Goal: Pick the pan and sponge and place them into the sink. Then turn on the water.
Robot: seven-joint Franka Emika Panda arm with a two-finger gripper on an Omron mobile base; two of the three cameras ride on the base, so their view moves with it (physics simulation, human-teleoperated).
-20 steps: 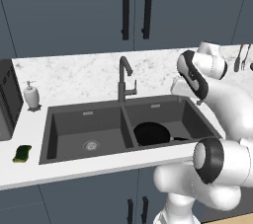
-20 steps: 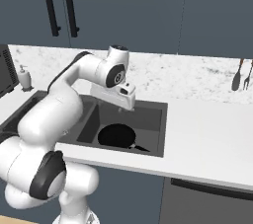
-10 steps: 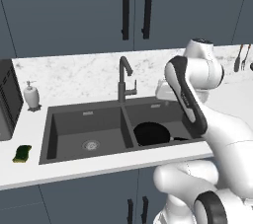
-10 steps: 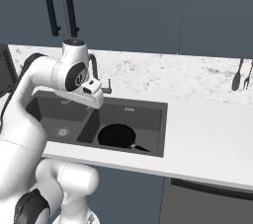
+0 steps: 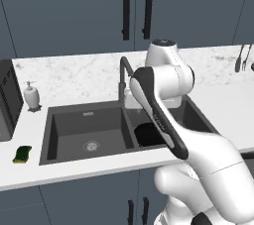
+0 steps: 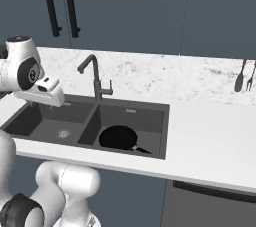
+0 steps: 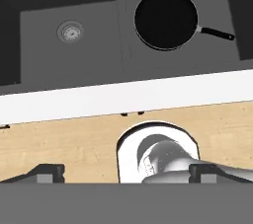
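Arm now swung left over matte grey sink (image 6: 150, 108), pincer (image 7: 123, 173) spread wide, round black pan (image 7: 166, 19) in right basin.

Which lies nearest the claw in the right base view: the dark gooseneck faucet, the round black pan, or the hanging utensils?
1. Dark gooseneck faucet, behind the basins, and round black pan, right basin: the faucet is nearest.
2. Hanging utensils, far right wall: farthest.

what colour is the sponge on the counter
Yellow with a dark green side; the sponge shows best in the left base view.
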